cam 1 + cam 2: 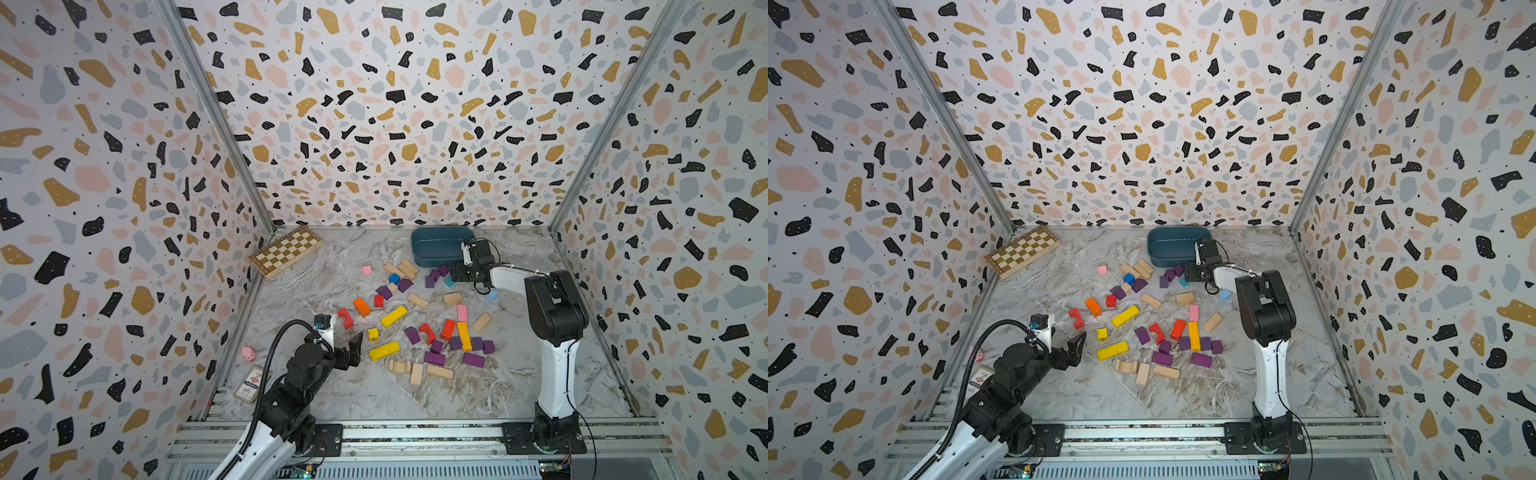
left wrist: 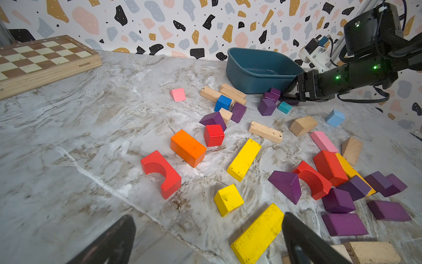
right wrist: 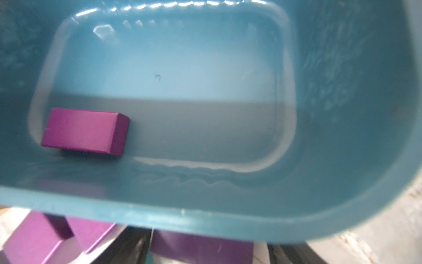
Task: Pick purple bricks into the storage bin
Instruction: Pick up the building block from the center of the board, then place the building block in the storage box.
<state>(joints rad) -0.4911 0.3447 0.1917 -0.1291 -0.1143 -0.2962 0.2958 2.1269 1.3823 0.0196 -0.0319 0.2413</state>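
the right jaws straddle a purple brick (image 3: 201,245) on the counter (image 1: 478,395), just outside the near wall of the storage bin (image 3: 205,219); whether they pinch it i cannot tell. the left jaws gape wide, empty, near left. a second purple brick (image 3: 84,132) lies inside the bin. the next move likely calls for a clamp, then a lift over the rim.

Terrazzo-speckled walls (image 1: 374,104) around a pale, grey-veined marble tabletop (image 1: 353,399).
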